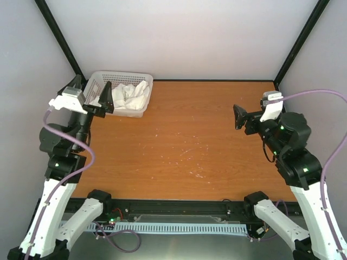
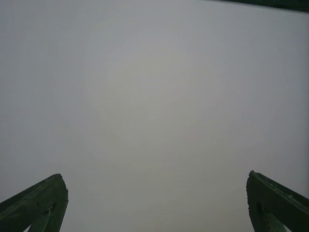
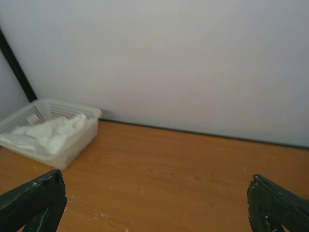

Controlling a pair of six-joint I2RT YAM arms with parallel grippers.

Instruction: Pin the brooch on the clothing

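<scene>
The clothing (image 1: 130, 96) is a crumpled white heap inside a white perforated basket (image 1: 122, 74) at the table's back left. It also shows in the right wrist view (image 3: 48, 133). The brooch is not visible in any view. My left gripper (image 1: 92, 86) is open and empty, raised beside the basket's left end and pointing at the wall. In its wrist view (image 2: 157, 203) only grey wall shows between the spread fingers. My right gripper (image 1: 252, 107) is open and empty, raised over the table's right side, facing the basket, as its wrist view (image 3: 157, 203) shows.
The wooden table (image 1: 190, 135) has pale scuff marks in the middle. White walls and black frame posts (image 1: 59, 38) close in the back and sides. The basket (image 3: 91, 112) stands in the back left corner.
</scene>
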